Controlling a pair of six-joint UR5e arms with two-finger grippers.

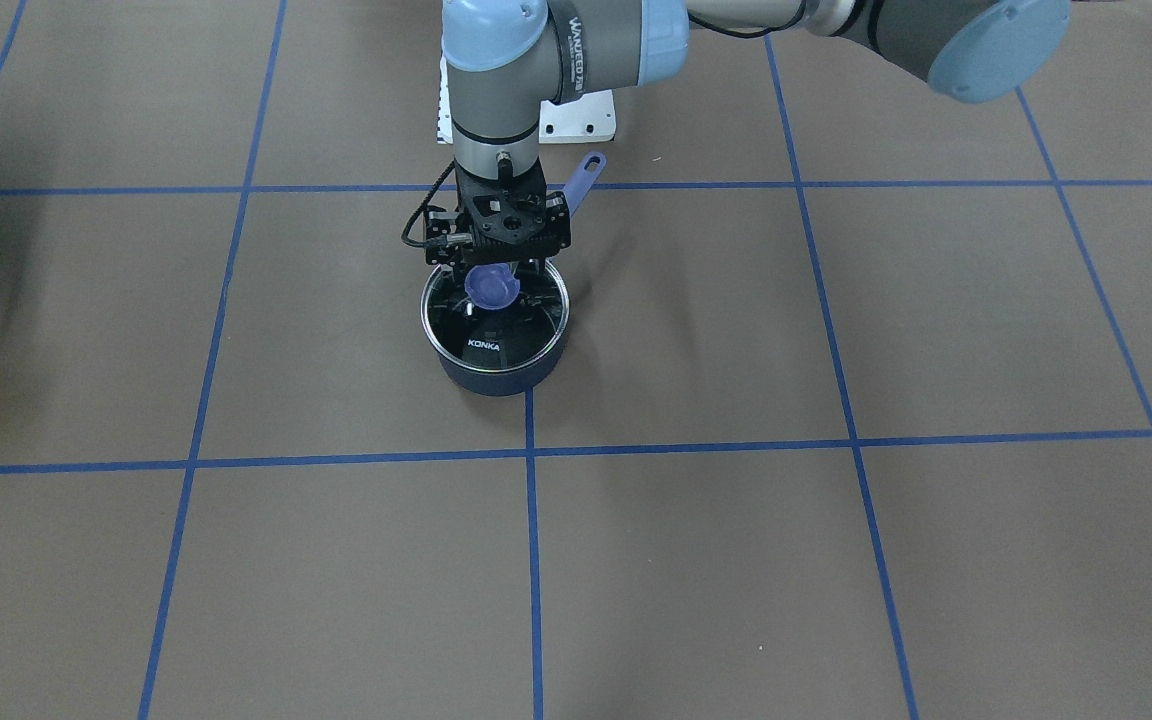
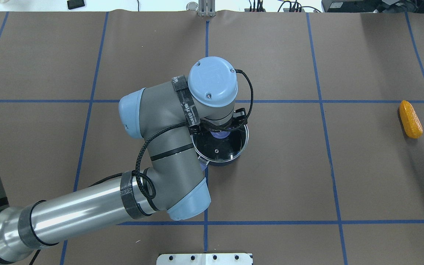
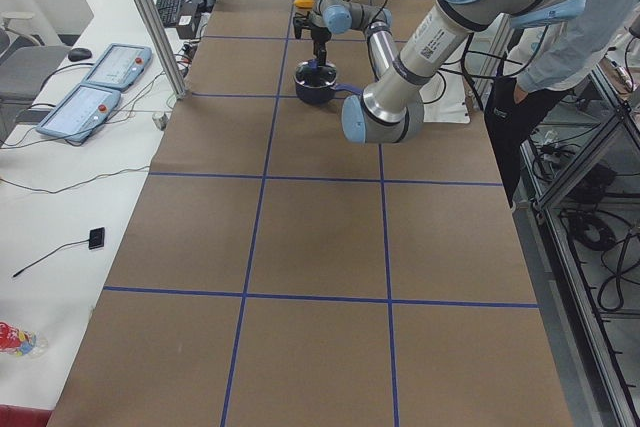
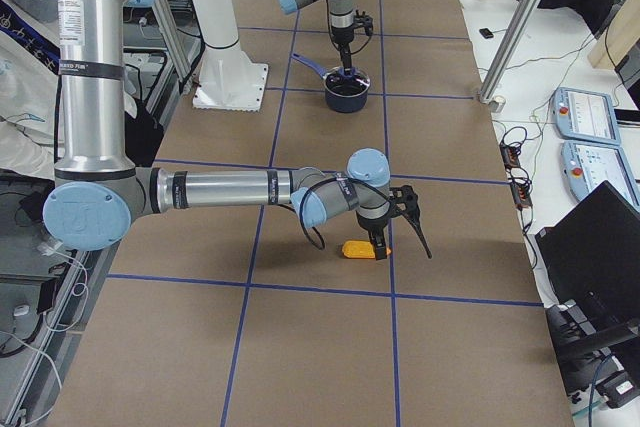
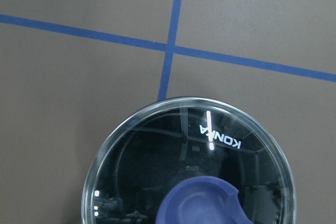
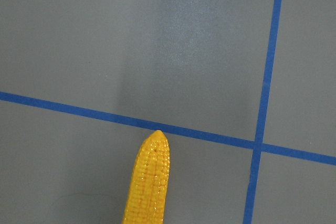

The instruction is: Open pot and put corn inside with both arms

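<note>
The pot (image 1: 496,375) stands mid-table with its glass lid (image 1: 511,330) on, and its lavender handle (image 1: 586,175) points toward the robot's base. My left gripper (image 1: 496,272) hangs straight down over the lid's purple knob (image 1: 492,287), with its fingers spread to either side of the knob. The left wrist view shows the lid (image 5: 157,166) and knob (image 5: 202,203) but no fingers. The corn (image 2: 410,119) lies flat far to the right. My right gripper (image 4: 398,245) hovers right over the corn (image 4: 362,249), with its fingers open. The right wrist view shows the corn's tip (image 6: 149,182).
Blue tape lines grid the brown table. The white base plate (image 2: 204,258) sits at the robot's edge. Control pendants (image 3: 100,62) lie on the side bench.
</note>
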